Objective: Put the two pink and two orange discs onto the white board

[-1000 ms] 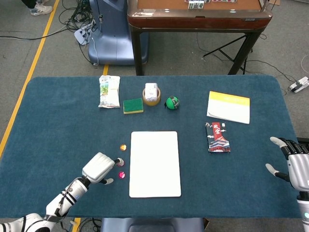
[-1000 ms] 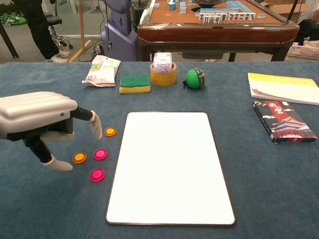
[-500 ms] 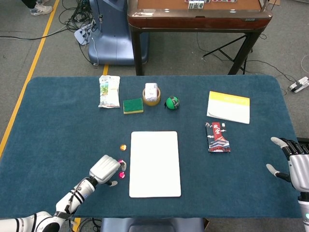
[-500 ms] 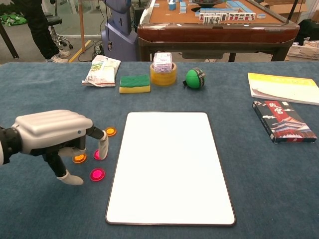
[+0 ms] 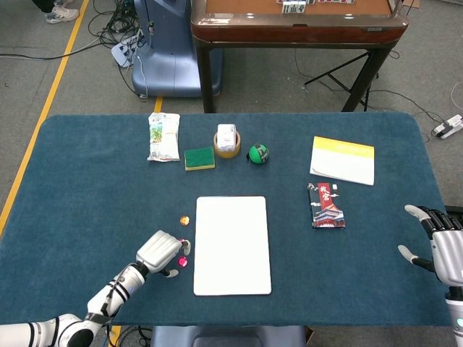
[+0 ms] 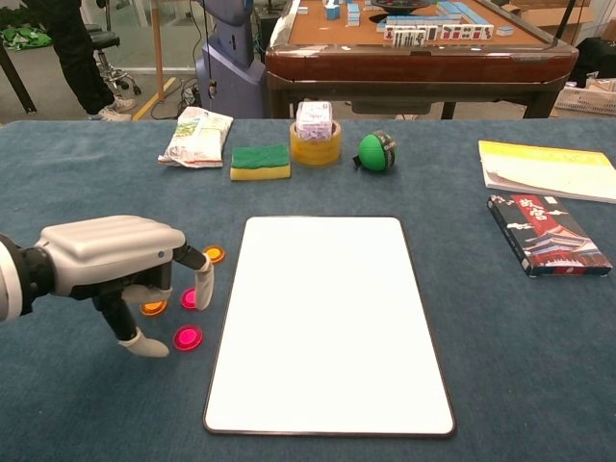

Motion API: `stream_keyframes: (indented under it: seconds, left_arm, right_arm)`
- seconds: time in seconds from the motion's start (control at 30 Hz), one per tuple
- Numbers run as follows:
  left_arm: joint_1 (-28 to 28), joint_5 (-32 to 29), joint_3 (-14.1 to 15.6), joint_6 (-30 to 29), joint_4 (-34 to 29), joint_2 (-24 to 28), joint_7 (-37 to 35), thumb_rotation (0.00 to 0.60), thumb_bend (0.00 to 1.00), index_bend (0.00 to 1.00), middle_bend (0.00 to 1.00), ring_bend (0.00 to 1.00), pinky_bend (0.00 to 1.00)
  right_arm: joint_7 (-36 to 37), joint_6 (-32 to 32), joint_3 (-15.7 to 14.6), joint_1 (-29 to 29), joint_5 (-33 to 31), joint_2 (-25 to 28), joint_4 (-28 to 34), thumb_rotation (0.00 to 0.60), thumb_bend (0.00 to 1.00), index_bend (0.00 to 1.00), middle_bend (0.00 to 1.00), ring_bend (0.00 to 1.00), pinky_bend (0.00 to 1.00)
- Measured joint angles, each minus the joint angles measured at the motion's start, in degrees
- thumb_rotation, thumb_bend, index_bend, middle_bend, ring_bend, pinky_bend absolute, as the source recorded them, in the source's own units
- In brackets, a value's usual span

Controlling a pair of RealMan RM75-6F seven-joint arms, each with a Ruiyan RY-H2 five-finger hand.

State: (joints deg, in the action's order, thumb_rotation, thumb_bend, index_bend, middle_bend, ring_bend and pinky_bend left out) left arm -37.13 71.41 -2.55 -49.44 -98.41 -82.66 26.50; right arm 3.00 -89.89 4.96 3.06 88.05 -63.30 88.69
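Observation:
The white board point(image 6: 327, 322) lies flat at the table's middle, also seen in the head view point(image 5: 232, 244). Left of it are the discs: one orange disc point(image 6: 214, 254) furthest back, a second orange disc point(image 6: 153, 308) and a pink disc point(image 6: 188, 299) both partly hidden under my left hand point(image 6: 115, 265), and another pink disc point(image 6: 187, 338) nearest the front. My left hand hovers low over them, palm down, one fingertip point(image 6: 203, 287) at the partly hidden pink disc and the thumb beside the front pink one; it holds nothing. My right hand point(image 5: 438, 242) is held open above the table's right edge.
Along the back stand a snack packet point(image 6: 196, 137), a green sponge point(image 6: 260, 161), a tape roll with a small box in it point(image 6: 315, 140) and a green ball point(image 6: 376, 151). A yellow-and-white booklet point(image 6: 549, 170) and a dark patterned packet point(image 6: 547, 234) lie to the right.
My left hand has moved right and down over the discs, so it now covers part of one orange and one pink disc. The right hand has barely moved.

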Motion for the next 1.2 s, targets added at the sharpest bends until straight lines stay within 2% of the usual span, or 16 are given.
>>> stream_keyframes:
  seconds: [0.43, 1.2]
  left_arm:
    - [-1.6, -3.7, 0.7, 0.3, 1.0, -1.0, 1.6, 0.6, 0.23, 0.51, 1.0, 1.0, 1.0]
    - [-3.6, -8.0, 1.7, -0.1, 2.8, -3.2, 2.5, 0.6, 0.25, 0.53, 1.0, 1.0, 1.0]
  right_arm:
    - [0.4, -0.1, 0.1, -0.1, 0.0, 0.2, -0.1, 0.6, 0.02, 0.24, 0.28, 0.25, 0.32]
    - [0.5, 0.0, 0.2, -0.1, 0.0, 0.2, -0.1, 0.6, 0.02, 0.24, 0.28, 0.25, 0.32]
